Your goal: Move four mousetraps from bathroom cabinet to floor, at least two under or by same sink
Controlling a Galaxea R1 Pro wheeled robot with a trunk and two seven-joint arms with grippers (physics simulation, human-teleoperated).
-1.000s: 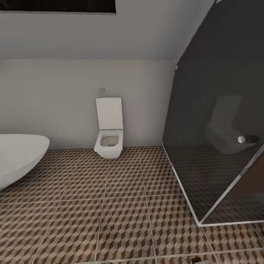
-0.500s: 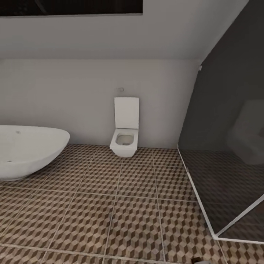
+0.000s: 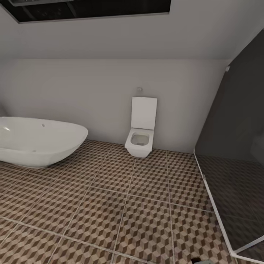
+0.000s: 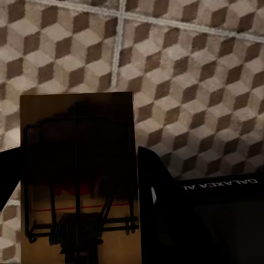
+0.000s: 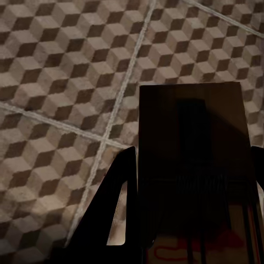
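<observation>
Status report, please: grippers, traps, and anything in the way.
Left gripper shut on a mousetrap. Right gripper shut on another mousetrap. Both over tiled floor. Bathtub, toilet ahead.

I see a white oval bathtub at the left, a wall-hung white toilet with its lid up against the grey wall, and a dark glass shower screen at the right.
</observation>
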